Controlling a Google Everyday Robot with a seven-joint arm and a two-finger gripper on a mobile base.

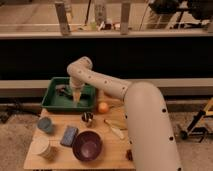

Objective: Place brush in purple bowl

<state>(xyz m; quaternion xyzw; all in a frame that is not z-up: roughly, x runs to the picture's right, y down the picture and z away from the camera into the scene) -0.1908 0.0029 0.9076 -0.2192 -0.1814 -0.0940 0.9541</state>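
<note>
The brush (62, 90) is a small dark shape lying in the green tray (50, 102), at its back left. My gripper (76, 98) reaches down into the tray just right of the brush, with its pale wrist above it. I cannot tell if it touches the brush. The purple bowl (87, 145) stands empty at the front of the wooden table (112, 150), well below the tray.
An orange (103, 107) lies right of the tray, with a small dark cup (87, 118) in front of it. A cream utensil (115, 130), a blue sponge (69, 135), a grey-blue bowl (45, 125) and a white cup (42, 148) stand around the bowl. My arm (145, 125) covers the table's right side.
</note>
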